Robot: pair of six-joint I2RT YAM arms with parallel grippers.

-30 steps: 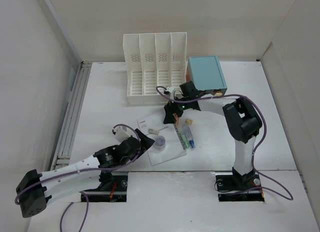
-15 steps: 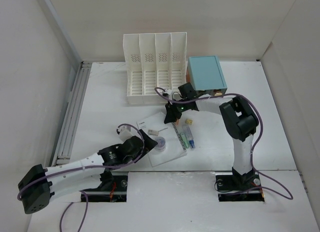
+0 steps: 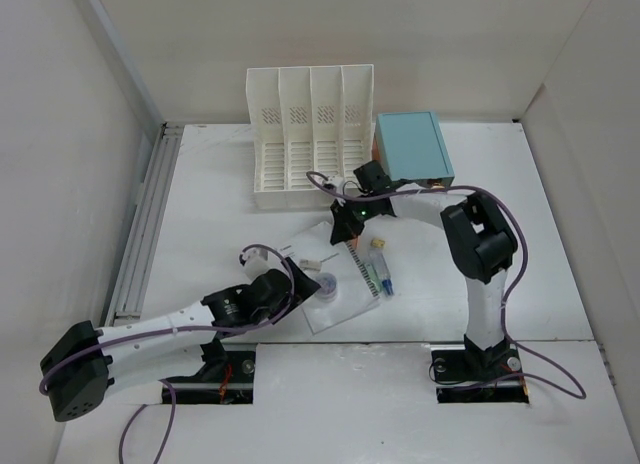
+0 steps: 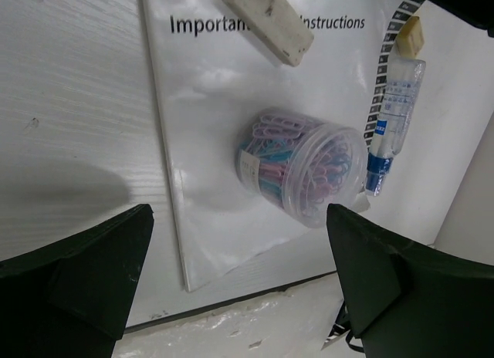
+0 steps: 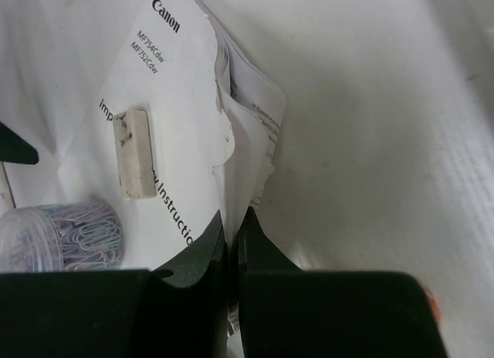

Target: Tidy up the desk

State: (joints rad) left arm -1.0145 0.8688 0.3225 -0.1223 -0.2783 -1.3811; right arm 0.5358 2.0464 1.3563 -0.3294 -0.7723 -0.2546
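At centre, desk (image 3: 220, 204) stretched left-right, grey rails (image 3: 140, 239) on left

The desk (image 3: 220, 204) was a wide, flat, matte white tabletop lying level and filling most of the overhead view. Grey metal rails (image 3: 140, 234) ran along its 9 o'clock edge, from about 7 to 11 o'clock. A straight seam crossed it towards 6 o'clock, and the near strip had two dark rectangular openings (image 3: 225, 374), at 7 and 5 o'clock. Close up, its surface (image 4: 69, 103) showed a fine grain.
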